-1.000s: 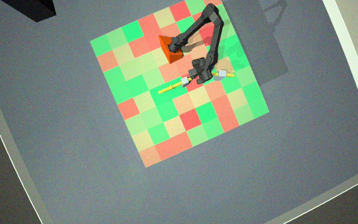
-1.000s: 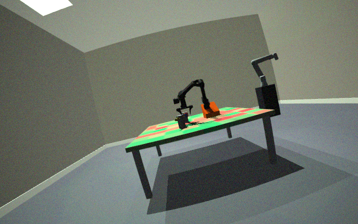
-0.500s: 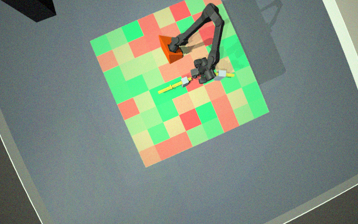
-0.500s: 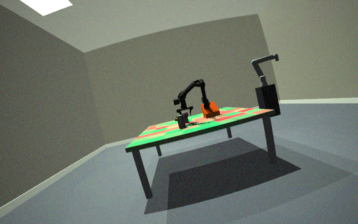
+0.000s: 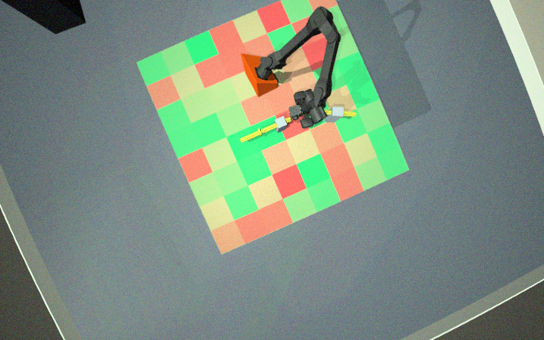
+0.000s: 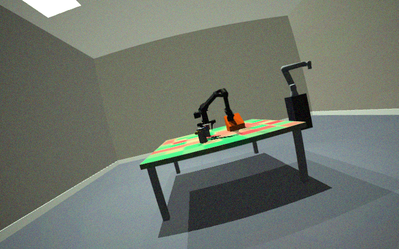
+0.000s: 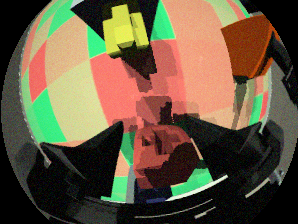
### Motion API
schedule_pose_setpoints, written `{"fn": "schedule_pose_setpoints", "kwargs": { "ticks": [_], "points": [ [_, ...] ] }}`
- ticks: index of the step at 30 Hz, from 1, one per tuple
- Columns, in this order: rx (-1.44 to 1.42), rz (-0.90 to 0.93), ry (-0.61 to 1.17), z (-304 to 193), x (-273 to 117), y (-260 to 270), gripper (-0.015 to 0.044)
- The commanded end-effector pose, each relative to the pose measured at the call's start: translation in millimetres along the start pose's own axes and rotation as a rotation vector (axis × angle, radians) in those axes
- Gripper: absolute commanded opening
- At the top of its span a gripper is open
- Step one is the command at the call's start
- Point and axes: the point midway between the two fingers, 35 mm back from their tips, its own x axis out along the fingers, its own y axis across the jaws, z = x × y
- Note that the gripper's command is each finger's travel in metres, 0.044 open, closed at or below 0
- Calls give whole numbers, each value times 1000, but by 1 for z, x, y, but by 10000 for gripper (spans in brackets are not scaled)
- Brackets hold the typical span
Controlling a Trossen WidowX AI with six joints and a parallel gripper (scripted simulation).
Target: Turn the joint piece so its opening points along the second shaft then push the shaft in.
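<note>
The red square joint piece [image 7: 162,134] is between the two fingers in the wrist view, with a dark blue part [image 7: 151,194] below it. My gripper [image 7: 154,121] is open, with one finger on each side of the joint piece and gaps showing beside it. The first shaft [image 5: 350,113] passes through its pale block [image 5: 338,111], right of the gripper. The second shaft [image 5: 248,136] [image 7: 123,36] passes through the other pale block [image 5: 280,122], and its near end faces the joint piece across a gap. The arm hides the joint piece in the top view. Exactly where its opening points is unclear.
An orange wedge-shaped block [image 5: 250,71] [image 6: 235,122] [image 7: 247,45] stands at the arm's base. The arm arches over the patchwork table top [image 5: 288,181]. A dark pedestal [image 6: 298,108] with another arm stands behind the table.
</note>
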Motion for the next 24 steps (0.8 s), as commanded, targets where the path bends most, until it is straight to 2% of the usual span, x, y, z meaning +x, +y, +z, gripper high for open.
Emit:
{"fn": "schedule_pose_setpoints", "kwargs": {
  "ticks": [1, 5, 24],
  "points": [
    [3, 0, 3, 0, 1, 0, 282],
    [3, 0, 3, 0, 1, 0, 182],
    [3, 0, 3, 0, 1, 0, 182]
  ]
}}
